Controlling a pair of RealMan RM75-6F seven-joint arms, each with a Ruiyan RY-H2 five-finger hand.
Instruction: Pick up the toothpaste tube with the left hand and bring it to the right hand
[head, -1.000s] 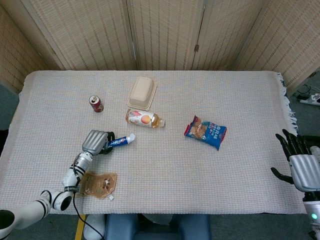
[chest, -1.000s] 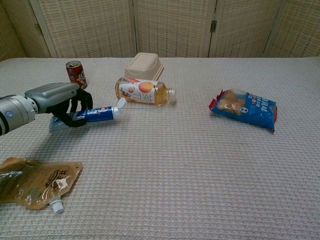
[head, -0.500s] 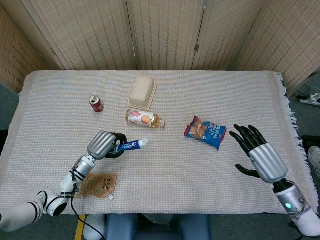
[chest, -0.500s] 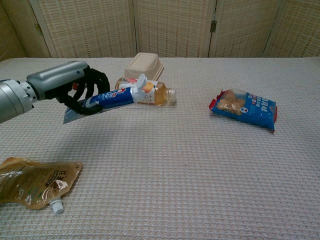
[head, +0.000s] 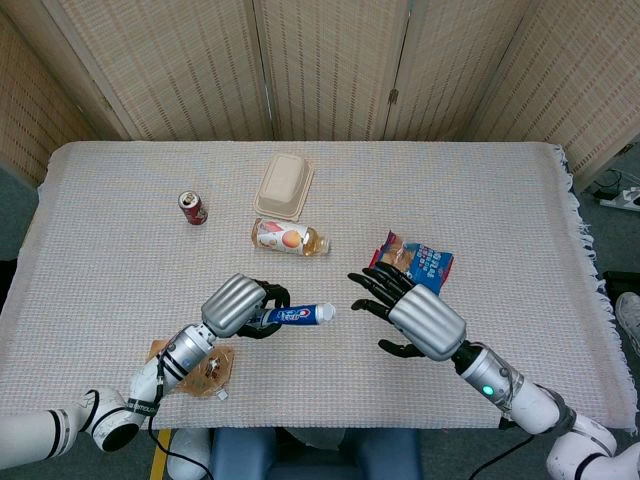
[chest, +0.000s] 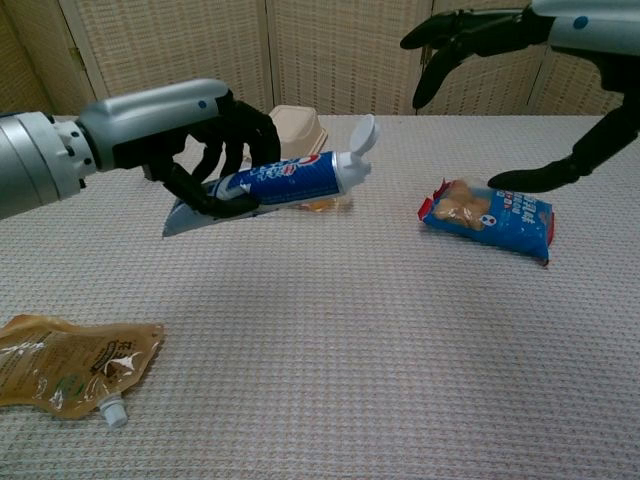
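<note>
Woven screens stand behind the cloth-covered counter (head: 480, 180). Pickup is done: the left hand (head: 238, 305) grips the toothpaste tube (chest: 285, 183) in closed fingers, clear of the counter, cap toward the right hand (head: 420, 318), which waits near with fingers spread and empty. Only the handover remains. Since half a second ago, both hands have moved inward, closing the gap.

In the chest view the right hand (chest: 520, 60) runs off the top and right edges, so its palm is unseen. The left hand (chest: 190, 130) covers the toothpaste tube (chest: 285, 182) mid-body, and the tube hides most of the bottle (chest: 330, 204). The pouch (chest: 70, 365) is cut by the left edge.
</note>
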